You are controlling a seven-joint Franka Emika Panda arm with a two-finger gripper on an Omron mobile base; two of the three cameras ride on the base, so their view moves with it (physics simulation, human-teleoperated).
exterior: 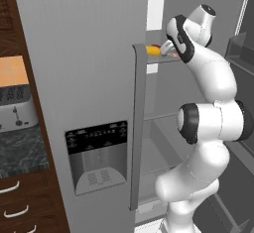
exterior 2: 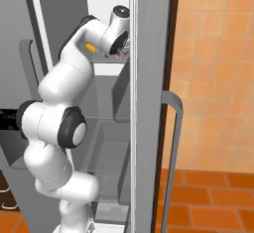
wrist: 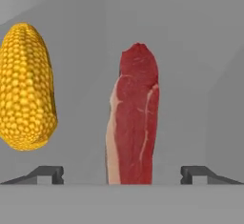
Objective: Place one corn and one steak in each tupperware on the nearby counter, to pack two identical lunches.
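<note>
One steak (wrist: 134, 118) and one corn (wrist: 26, 87) lie side by side on a grey fridge shelf (wrist: 190, 75), and neither has been lifted. The gripper (wrist: 122, 173) hovers over the steak with its fingers spread wide to either side of the strip, holding nothing. In the left base view the arm reaches into the open fridge (exterior: 89, 78), where the cob's yellow end shows on an upper shelf. No tupperware can be seen from here, and a stretch of counter (exterior: 20, 150) shows at the far left, so by this evidence the packing looks barely begun: the grasp, the carry and the filling of the trays all seem to lie ahead
</note>
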